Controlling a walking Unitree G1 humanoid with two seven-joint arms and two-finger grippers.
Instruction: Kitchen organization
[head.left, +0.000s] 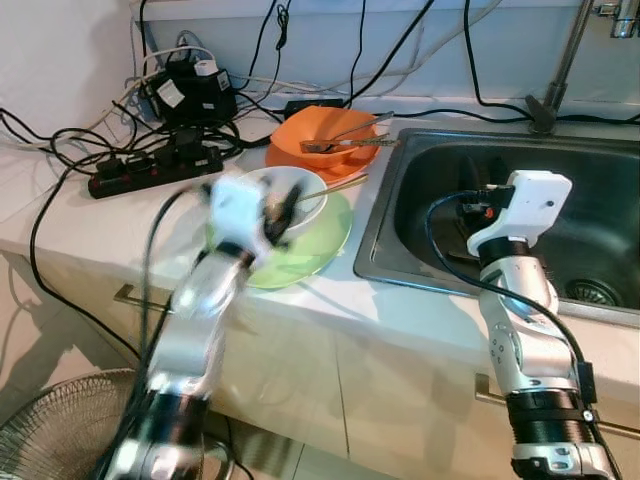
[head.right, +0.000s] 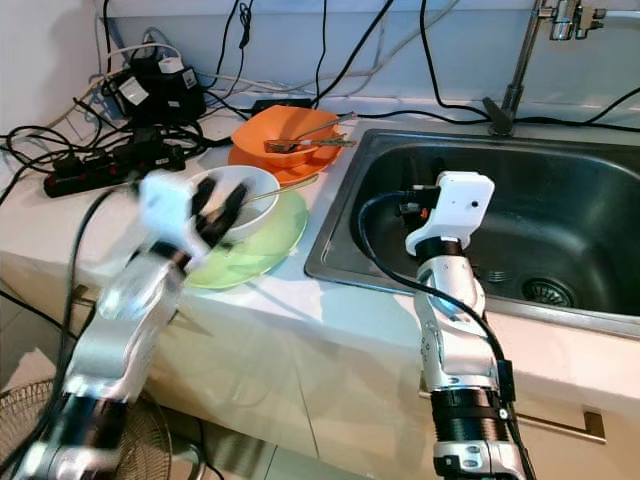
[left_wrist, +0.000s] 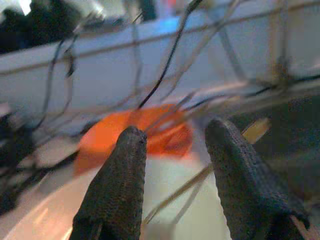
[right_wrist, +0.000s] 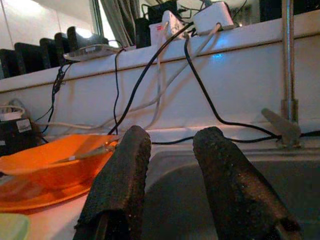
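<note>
White bowl (head.left: 290, 196) at centre-left of the frame, stacked on the green plate (head.left: 318, 243), is being closed in on by the left gripper (head.right: 215, 215), fingers spread.

Ceramic is judged here: stiff, breakable, probably slick, best taken by the rim. One white bowl, one green plate and one orange bowl (head.left: 322, 138) with utensils across it are counted on the counter. Over the sink (head.left: 600, 165) at right, the right gripper (right_wrist: 172, 165) is held with fingers parted, nothing gripped.
</note>
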